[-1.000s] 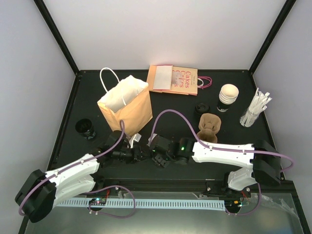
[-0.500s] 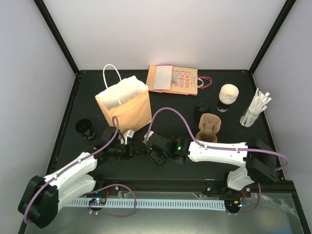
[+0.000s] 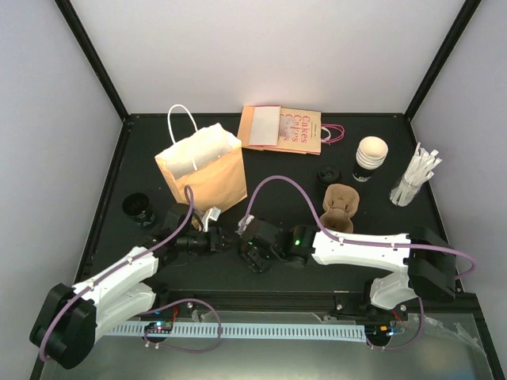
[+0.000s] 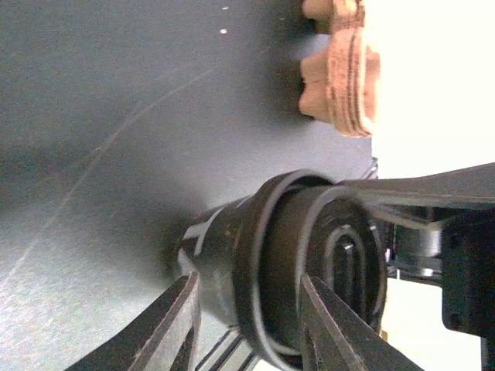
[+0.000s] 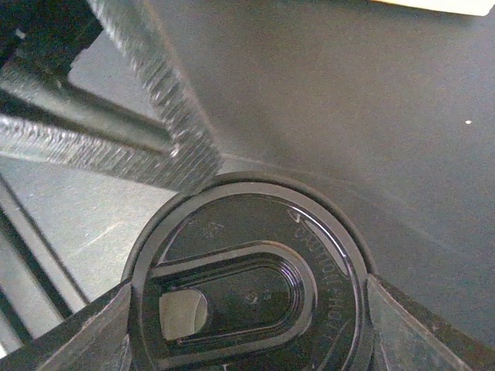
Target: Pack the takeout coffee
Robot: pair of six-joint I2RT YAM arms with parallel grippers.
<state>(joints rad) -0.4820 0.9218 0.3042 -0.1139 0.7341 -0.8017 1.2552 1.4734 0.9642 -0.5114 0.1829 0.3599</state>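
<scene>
We have the takeout coffee at the middle of the top view, just below the paper bag. Our right fingers are spread wide and clamped on its lid rim. Our left fingers are just beside the cup body, partly open. We should seat them squarely under the lid before the right fingers release.

Lidded black cup: one
Stack of cups, cream and black: one
Loose black lid: one
Dark round object at left: one, kind unclear
Standing brown paper bag: one
Flat printed paper bag: at least one
Pulp cup carrier: one
White wrapped straws: one bundle, too fine to count
</scene>
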